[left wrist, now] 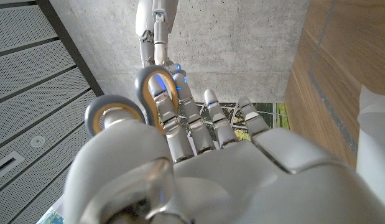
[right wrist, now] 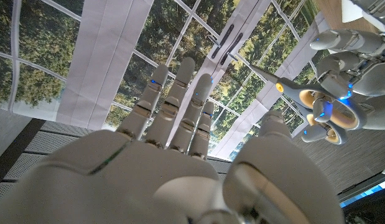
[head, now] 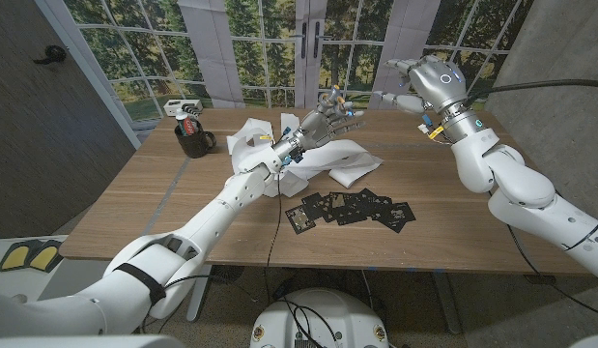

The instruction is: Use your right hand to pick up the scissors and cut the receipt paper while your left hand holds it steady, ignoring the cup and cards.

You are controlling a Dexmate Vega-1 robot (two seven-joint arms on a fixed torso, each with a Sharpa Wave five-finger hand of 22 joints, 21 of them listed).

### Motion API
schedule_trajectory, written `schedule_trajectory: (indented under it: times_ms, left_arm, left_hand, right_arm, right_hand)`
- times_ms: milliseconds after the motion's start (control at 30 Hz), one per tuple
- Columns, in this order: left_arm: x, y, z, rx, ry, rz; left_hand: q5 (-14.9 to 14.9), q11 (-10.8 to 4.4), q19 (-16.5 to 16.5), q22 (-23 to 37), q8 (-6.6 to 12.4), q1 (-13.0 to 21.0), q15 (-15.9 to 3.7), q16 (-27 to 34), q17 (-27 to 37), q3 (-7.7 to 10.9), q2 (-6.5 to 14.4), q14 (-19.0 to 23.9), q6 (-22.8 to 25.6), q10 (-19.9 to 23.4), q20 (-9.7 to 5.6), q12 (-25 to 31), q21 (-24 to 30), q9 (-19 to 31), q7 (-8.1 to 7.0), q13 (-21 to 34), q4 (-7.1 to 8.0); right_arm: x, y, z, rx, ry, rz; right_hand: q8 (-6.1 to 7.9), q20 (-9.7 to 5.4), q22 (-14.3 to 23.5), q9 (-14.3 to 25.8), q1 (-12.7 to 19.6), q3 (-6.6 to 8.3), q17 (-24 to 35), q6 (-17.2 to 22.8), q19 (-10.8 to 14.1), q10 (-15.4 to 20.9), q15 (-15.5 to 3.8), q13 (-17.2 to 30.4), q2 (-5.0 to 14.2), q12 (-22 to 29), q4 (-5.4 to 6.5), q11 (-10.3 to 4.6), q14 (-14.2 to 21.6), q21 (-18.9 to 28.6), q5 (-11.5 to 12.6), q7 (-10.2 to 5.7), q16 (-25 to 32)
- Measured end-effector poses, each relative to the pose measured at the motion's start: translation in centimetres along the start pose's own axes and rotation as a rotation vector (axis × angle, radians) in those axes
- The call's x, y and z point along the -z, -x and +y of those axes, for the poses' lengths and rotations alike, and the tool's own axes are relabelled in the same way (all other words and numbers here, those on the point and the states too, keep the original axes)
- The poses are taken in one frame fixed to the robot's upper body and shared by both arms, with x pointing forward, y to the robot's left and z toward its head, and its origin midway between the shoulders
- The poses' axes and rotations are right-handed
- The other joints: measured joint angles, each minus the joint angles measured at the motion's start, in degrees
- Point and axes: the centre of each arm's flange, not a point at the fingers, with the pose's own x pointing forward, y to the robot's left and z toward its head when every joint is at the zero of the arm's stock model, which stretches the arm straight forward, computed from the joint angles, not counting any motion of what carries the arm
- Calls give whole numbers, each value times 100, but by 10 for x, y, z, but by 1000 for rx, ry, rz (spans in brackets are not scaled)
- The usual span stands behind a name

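- Left robot hand (head: 323,124), raised above the wooden table (head: 134,193), holds grey-handled scissors (left wrist: 133,106)
- Right robot hand (head: 407,82) at its 3 o'clock, fingers slightly apart, holding nothing

My left arm reaches diagonally across the worktop (head: 134,203) from the near left corner, lifted clear of it, and my left hand (head: 323,124) is raised with its fingers (left wrist: 180,127) curled through the handles of the scissors (head: 349,110), gripping them. My right arm comes in from the right, bent at the elbow, forearm rising. My right hand (head: 414,79) hangs high above the far edge, fingers (right wrist: 180,102) straight and slightly apart, holding nothing, near my left.
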Motion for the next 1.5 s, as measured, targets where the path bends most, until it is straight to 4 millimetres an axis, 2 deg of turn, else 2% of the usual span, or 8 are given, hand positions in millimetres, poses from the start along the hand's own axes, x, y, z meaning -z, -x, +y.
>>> schedule_trajectory:
  times_ms: [233, 267, 367, 400, 600, 633, 867, 1500]
  left_arm:
    - [-1, 2, 1, -20, -21, -3]
    - [0, 10, -3, -13, -32, 5]
    - [-1, 10, -1, -24, -43, 1]
    - [-2, 17, -5, -22, -54, 5]
    - [-3, 17, -1, -55, -79, 2]
    - [-6, 28, -8, -44, -105, 7]
    - [-10, 38, -15, -38, -130, 10]
    - [-29, 70, -19, -144, -245, -11]
  left_hand:
    - [0, -22, 25, 0, 10, -197, -3, 0, 32, -195, -226, 3, 52, 83, -25, 0, 0, -37, 28, -104, 84]
    - [0, -22, 32, 0, -1, -204, -3, 0, 32, -195, -233, 3, 51, 83, -31, 0, 0, -37, 28, -116, 84]
    - [0, -22, 32, 0, -32, -235, -2, 0, 32, -219, -263, 3, 60, 83, -32, 0, 0, -37, 19, -127, 107]
    - [0, -22, 32, 0, -33, -235, -2, 0, 32, -219, -263, 3, 63, 83, -31, 0, 0, -37, 21, -136, 108]
    - [0, -21, 31, 0, -33, -279, -22, 0, 43, -281, -307, 23, 131, 143, -31, 10, 0, -21, 75, -157, 126]
    - [0, -21, 31, 0, -33, -305, -22, 0, 53, -290, -332, 23, 138, 143, -31, 25, 0, -21, 84, -157, 131]
    - [26, 10, 40, 0, -29, -477, -22, -23, 57, -419, -504, 23, 178, 174, 22, 32, 0, -1, 125, -210, 212]
    - [135, 82, -1, 0, -23, -870, -22, -46, 101, -559, -760, 22, 239, 246, 104, 40, 0, 32, 188, -289, 354]
  right_arm:
    - [0, 0, -3, 6, 1, -2]
    - [-1, 0, -3, 3, 2, -2]
    - [0, 0, -4, 6, 3, -2]
    - [0, -1, -5, 4, 3, -2]
    - [1, -1, -6, 7, 5, -1]
    - [1, -1, -6, 8, 6, -1]
    - [1, -2, -4, 0, -11, -13]
    - [-1, -12, 3, -24, -33, -33]
  right_hand:
    - [0, 10, 0, -27, -78, -24, 0, -1, 10, -1, 0, -6, -33, 0, 24, 1, 0, 0, 0, 1, 0]
    - [0, 10, 0, -27, -95, -37, 0, -37, 10, -22, 0, -21, -40, 0, 38, 22, 0, -5, 0, 7, 0]
    - [0, 10, 0, -27, -160, -51, 1, -64, 9, -32, 0, -27, -25, 0, 51, 32, 0, -44, 0, -1, 0]
    - [0, 10, 0, -27, -181, -65, 1, -64, 9, -32, 0, -27, -46, 0, 64, 32, 0, -44, 0, -2, 0]
    - [0, 10, 0, -27, -266, -106, 1, -94, 9, -62, 0, -44, -69, 0, 105, 64, 0, -44, 0, 29, 0]
    - [0, 10, 0, -27, -289, -120, 1, -94, 9, -62, 0, -47, -87, 0, 119, 64, 0, -44, 0, 29, 0]
    - [-7, 64, 0, -27, -395, -160, 1, -125, 16, -41, 32, -53, -135, 0, 158, 85, -32, -90, 0, 60, 0]
    - [-27, 107, 0, -54, -505, -231, 2, -309, -27, -154, 62, -130, -113, 0, 182, 197, -124, -187, 0, 121, 0]
